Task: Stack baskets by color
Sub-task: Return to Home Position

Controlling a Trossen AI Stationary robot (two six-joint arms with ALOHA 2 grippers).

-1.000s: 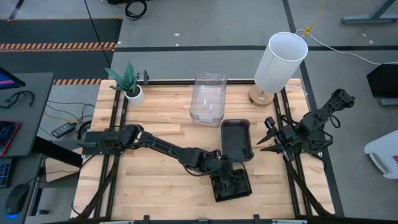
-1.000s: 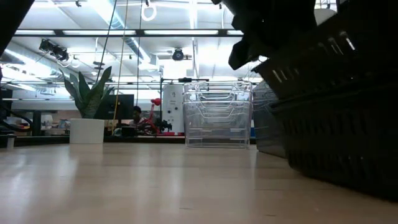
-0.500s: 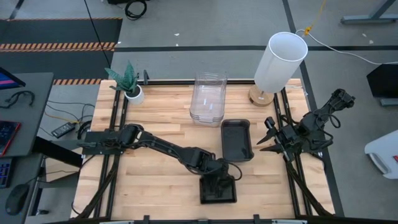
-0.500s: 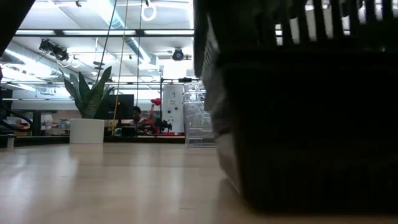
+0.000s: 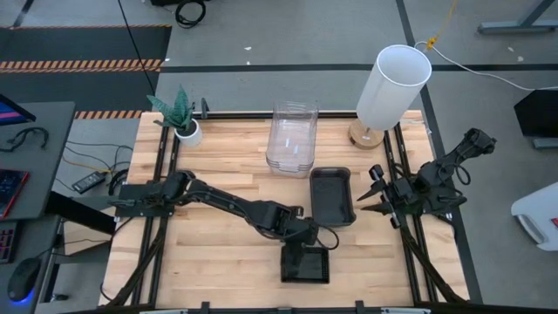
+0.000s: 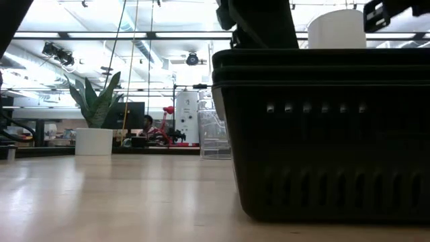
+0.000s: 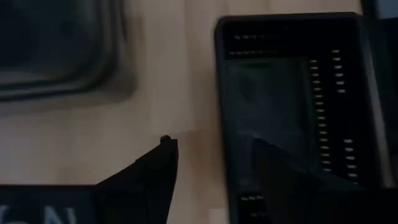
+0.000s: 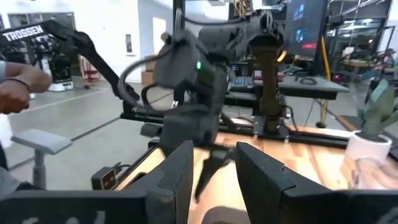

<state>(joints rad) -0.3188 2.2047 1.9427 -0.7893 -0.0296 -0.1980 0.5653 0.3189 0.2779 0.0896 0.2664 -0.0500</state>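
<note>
A stack of black mesh baskets sits flat on the table near its front edge, with two rims showing one in the other. My left gripper hangs open just above the stack's far-left wall. One finger is over the table and one over the inside, and neither touches. A smoky dark-grey basket lies beyond it, and the clear baskets stand stacked farther back. My right gripper waits open at the table's right side.
A white cylindrical lamp stands at the far right and a small potted plant at the far left. Bare wood lies left of the black stack. In the right wrist view a person's hand shows beyond the table.
The black mesh basket, held tilted and skewed a second ago, has swung toward the table's left, turned square and come down level on the table. My left gripper has let go of it.
</note>
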